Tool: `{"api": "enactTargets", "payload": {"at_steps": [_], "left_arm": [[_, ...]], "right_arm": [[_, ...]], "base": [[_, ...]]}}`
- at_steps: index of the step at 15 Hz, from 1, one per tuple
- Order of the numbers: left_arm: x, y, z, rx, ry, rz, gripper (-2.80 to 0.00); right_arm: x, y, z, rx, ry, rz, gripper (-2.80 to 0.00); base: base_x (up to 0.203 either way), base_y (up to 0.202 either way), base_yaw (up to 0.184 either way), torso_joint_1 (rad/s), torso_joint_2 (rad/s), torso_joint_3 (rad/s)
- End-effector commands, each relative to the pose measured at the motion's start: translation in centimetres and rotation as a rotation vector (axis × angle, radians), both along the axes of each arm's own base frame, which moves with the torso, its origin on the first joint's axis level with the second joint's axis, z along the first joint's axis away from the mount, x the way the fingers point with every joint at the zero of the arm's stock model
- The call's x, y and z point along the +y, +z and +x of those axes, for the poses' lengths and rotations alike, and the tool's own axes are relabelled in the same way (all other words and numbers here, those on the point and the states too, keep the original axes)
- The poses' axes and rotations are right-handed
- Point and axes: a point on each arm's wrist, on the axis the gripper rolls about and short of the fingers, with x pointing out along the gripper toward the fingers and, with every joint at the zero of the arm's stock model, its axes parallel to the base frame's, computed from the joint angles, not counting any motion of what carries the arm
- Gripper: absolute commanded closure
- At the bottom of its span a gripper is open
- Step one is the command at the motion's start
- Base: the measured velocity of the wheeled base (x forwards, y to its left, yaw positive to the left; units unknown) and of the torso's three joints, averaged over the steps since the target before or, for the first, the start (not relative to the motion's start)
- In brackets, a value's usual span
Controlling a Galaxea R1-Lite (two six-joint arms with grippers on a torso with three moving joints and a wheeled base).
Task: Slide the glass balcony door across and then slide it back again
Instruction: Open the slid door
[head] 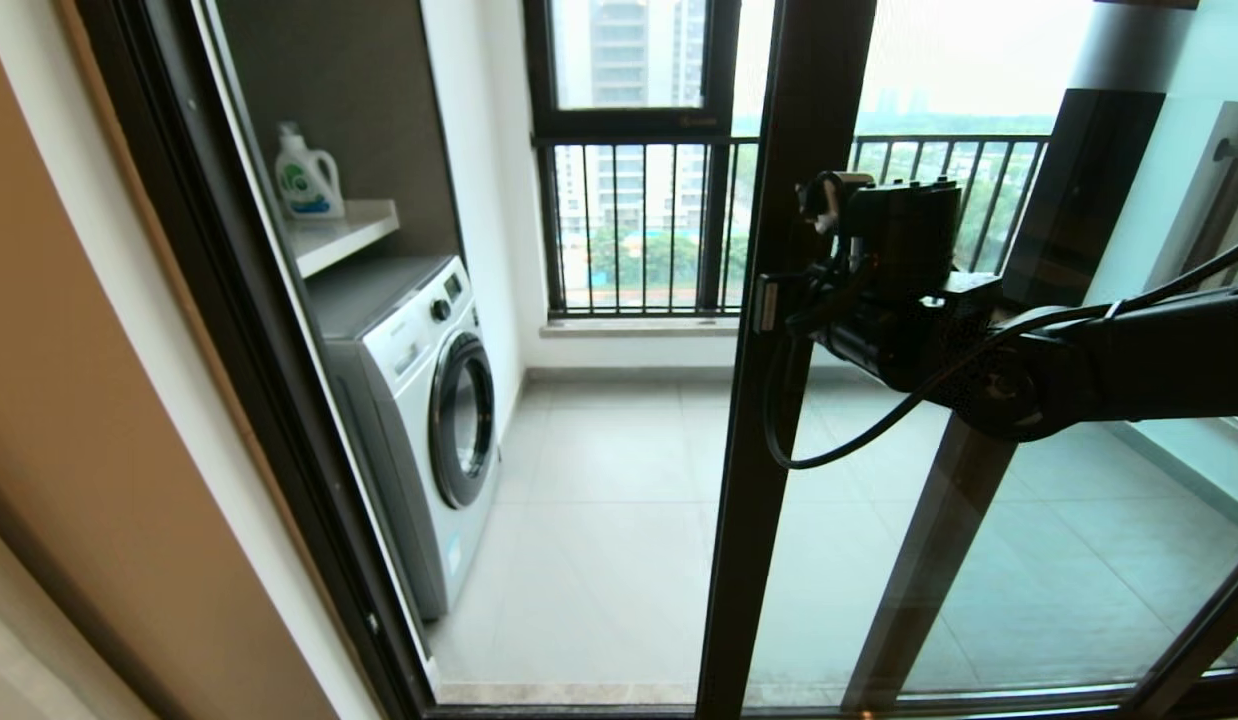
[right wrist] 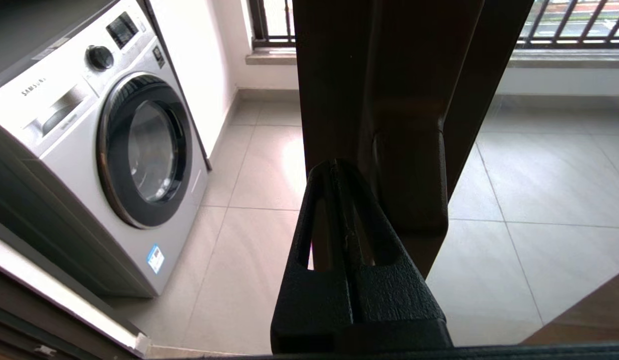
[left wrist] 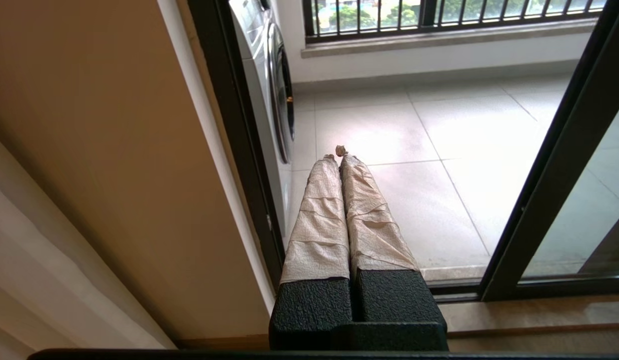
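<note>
The top and bottom of the glass balcony door (head: 769, 420) get cut off by the head view's edges. Its handle (head: 766, 303) is mostly hidden behind the right gripper (head: 794, 300), so contact between them can't be made out. The label on the detergent bottle (head: 306, 178) is too small to be read. The washing machine (left wrist: 274, 95) is only partly caught in the left wrist view.

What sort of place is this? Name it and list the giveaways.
Probably a high-rise flat's laundry balcony: a front-loading washing machine, a detergent bottle on the shelf above, and a barred railing overlooking tower blocks.
</note>
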Motion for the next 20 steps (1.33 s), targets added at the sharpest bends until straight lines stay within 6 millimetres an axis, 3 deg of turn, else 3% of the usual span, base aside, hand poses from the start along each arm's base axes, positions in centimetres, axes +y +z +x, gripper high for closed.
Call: {"api": "enactTargets", "payload": {"at_steps": [1,14,17,20], "left_arm": [[0.0,0.0,0.0,0.003,0.0,0.001,0.0],[0.0,0.0,0.0,0.002,0.0,0.001,0.0],[0.0,0.0,0.0,0.002,0.0,0.001,0.0],[0.0,0.0,0.0,0.002,0.0,0.001,0.0]], "right_arm": [[-0.8,0.5,-0.3,-0.01,-0.018,0.005,0.0],[-7.2,0.4,0.9,-0.025,-0.177,0.01,0.0],[-7.9,0.1,0.7,-0.033,-0.185,-0.026,0.0],[-7.5,1.2,-0.1,-0.059,-0.13,-0.017,0.0]], "base": [[0.0,0.0,0.0,0.0,0.0,0.0],[0.0,0.0,0.0,0.0,0.0,0.0],[0.0,0.0,0.0,0.0,0.0,0.0],[0.0,0.0,0.0,0.0,0.0,0.0]]}}
